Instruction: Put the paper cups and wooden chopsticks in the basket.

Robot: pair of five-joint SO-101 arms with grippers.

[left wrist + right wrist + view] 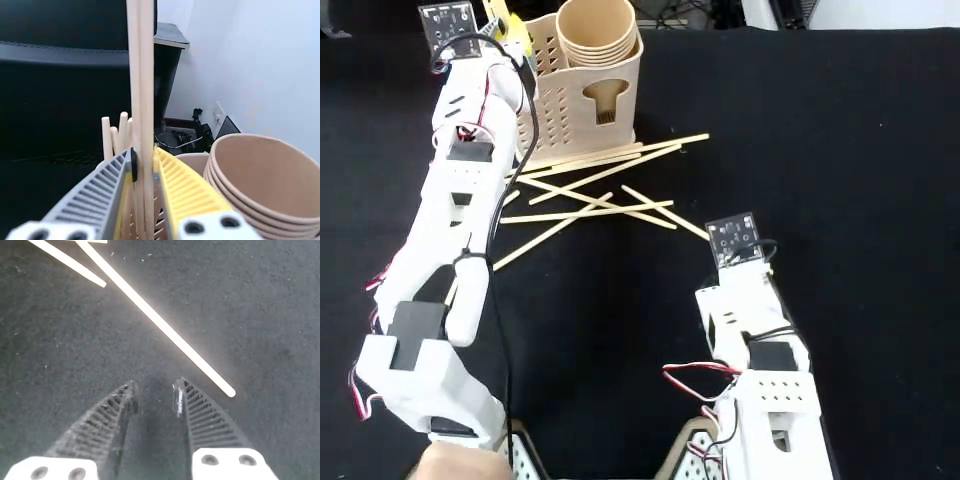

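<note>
two chopsticks (140,60) are clamped upright in the left tool (144,156) beside the paper cups (252,167); the right tool (155,390) is seen narrowly parted.

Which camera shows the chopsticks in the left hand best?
Left wrist view: close up, the held chopsticks sit clamped in the left hand. In the high view that hand is at the basket, sticks hard to make out. The right wrist view shows loose chopsticks.
</note>
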